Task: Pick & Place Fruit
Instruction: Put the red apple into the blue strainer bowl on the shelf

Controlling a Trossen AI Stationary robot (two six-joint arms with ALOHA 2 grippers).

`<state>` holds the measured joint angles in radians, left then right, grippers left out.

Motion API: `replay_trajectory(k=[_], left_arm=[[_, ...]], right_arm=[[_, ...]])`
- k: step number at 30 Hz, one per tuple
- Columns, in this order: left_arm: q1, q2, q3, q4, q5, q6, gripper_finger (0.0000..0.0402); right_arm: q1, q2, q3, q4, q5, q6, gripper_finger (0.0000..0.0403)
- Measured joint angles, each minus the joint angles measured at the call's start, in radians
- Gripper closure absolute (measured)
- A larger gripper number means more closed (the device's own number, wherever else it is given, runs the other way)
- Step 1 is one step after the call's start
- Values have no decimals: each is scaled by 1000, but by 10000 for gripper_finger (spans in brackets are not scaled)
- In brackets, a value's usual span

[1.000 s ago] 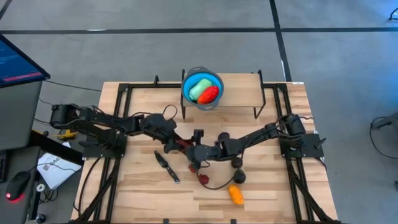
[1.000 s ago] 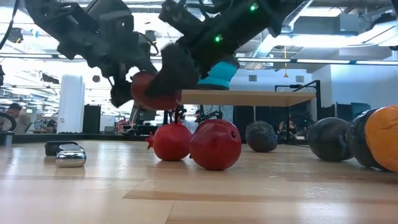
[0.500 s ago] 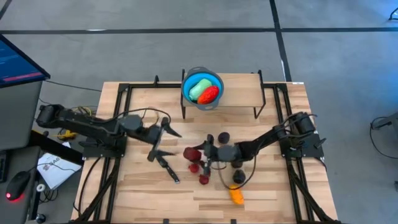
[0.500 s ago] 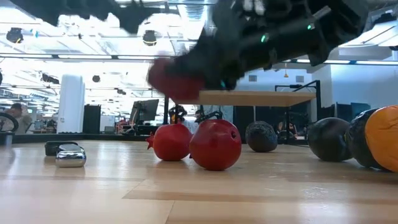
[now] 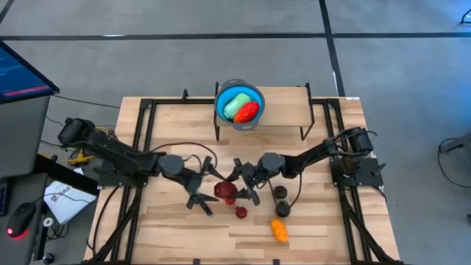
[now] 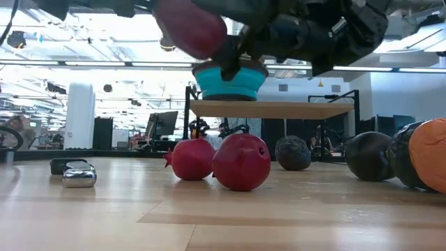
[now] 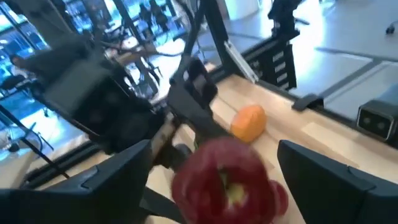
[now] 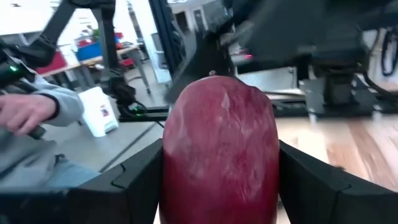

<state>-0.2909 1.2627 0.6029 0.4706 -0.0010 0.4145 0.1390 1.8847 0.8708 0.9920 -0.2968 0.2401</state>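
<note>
Quick update from my end: the dark red toy apple [image 5: 224, 190] hasn't switched arms yet. A second ago my right hand had it over the middle of the wooden surface [image 5: 324, 221]; now my left hand is coming up to it, fingers spread wide with the apple just in front of them. My right hand [image 5: 243, 182] is clamped on it, the apple filling the gap between both fingers in the right wrist view, and it sits higher off the surface than half a second ago.

So the handover is still to come, and I'd guess the bit after that is carrying it to the blue bucket [image 5: 221, 110] on the raised shelf, which already holds a pale green piece [image 5: 234, 102] and a red-orange piece [image 5: 248, 111]. Two small red fruits [image 6: 217, 162], the dark purple-black ones [image 5: 280, 202] and the orange one [image 5: 279, 230] still lie on the surface.
</note>
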Motion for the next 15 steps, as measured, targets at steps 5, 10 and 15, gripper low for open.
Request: replay_trajectory(k=[5, 10, 15], left_arm=[[0, 48, 21, -25, 12, -4, 37], [0, 47, 21, -40, -3, -4, 41], [1, 47, 21, -41, -36, 25, 75]], right_arm=[[-24, 0, 9, -1, -44, 0, 147], [-40, 1, 9, -1, -47, -2, 147], [-43, 1, 9, 0, -47, -3, 147]])
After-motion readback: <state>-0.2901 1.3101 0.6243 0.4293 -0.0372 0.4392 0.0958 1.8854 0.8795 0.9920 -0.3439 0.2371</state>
